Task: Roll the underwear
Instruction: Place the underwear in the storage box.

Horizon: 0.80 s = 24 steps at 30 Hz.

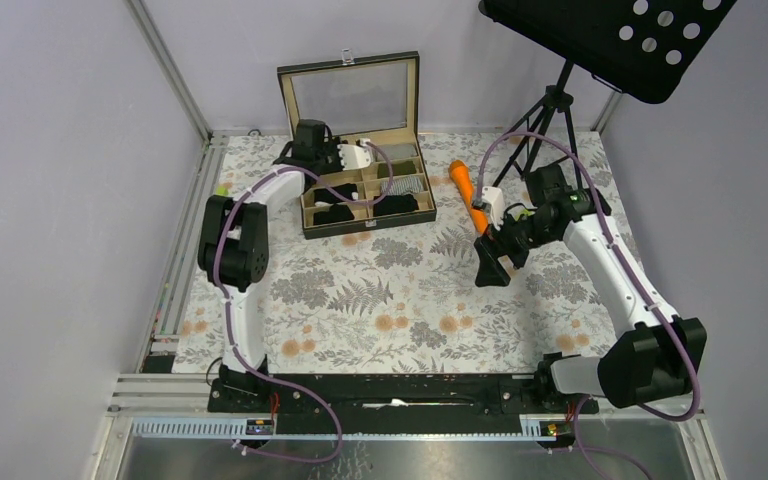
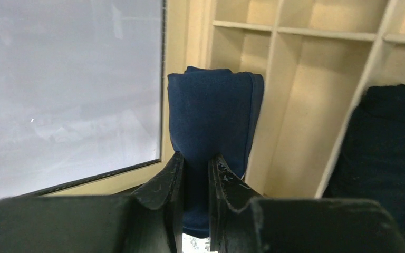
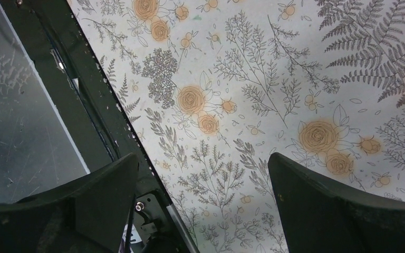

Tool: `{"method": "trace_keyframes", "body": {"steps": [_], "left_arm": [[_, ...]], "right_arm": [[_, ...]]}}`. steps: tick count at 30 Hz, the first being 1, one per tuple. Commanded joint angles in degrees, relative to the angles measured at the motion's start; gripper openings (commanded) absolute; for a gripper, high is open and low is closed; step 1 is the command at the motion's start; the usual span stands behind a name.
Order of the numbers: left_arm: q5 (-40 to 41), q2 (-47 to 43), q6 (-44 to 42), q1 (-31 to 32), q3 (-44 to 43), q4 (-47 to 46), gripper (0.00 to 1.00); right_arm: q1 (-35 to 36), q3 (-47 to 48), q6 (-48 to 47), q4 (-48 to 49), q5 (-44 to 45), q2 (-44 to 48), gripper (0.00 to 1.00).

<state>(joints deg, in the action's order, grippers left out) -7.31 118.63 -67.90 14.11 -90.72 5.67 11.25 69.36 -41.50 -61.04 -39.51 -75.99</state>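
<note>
My left gripper [image 2: 195, 158] is shut on a rolled navy blue underwear [image 2: 211, 105] and holds it upright over the back row of the wooden box [image 2: 295, 105]. From above, this gripper [image 1: 335, 160] reaches into the box [image 1: 365, 228] and the navy roll is hidden. Grey underwear [image 2: 385, 153] fills the compartment to its right. Black underwear [image 1: 335, 213] also lies in the front compartments. My right gripper [image 1: 490, 268] hangs open and empty over the floral cloth [image 3: 232, 105], jaws wide apart [image 3: 203, 163]. An olive piece shows clearly in the box.
The box's glass lid [image 1: 350, 92] stands open behind it, left of the roll in the left wrist view [image 2: 68, 79]. An orange carrot-shaped stick [image 1: 468, 195] lies right of the box. A black music stand [image 1: 610, 40] stands at the back right.
</note>
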Motion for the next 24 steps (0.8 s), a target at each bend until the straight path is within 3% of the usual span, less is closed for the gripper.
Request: {"method": "trace_keyframes", "body": {"steps": [1,8,13,19,24], "left_arm": [[-3.4,-0.6,-3.8,-0.3,-0.7,-0.3,0.00],[-5.9,-4.9,-4.1,-1.1,7.6,1.9,0.00],[-5.8,-4.7,-4.5,-1.5,8.3,6.8,0.00],[-5.8,1.5,-3.2,-1.6,-2.8,20.3,0.01],[-8.8,9.5,-1.8,-2.4,-18.6,35.2,0.21]], "right_arm": [[-0.3,-1.1,0.4,-1.4,1.7,1.4,1.00],[-1.2,-3.4,0.2,-1.1,1.5,2.3,1.00],[-1.4,-4.2,0.1,-0.9,1.4,2.0,1.00],[-1.5,-4.2,0.2,-0.8,1.5,1.3,1.00],[-1.5,-4.7,-0.2,-2.0,1.6,1.4,1.00]]}}
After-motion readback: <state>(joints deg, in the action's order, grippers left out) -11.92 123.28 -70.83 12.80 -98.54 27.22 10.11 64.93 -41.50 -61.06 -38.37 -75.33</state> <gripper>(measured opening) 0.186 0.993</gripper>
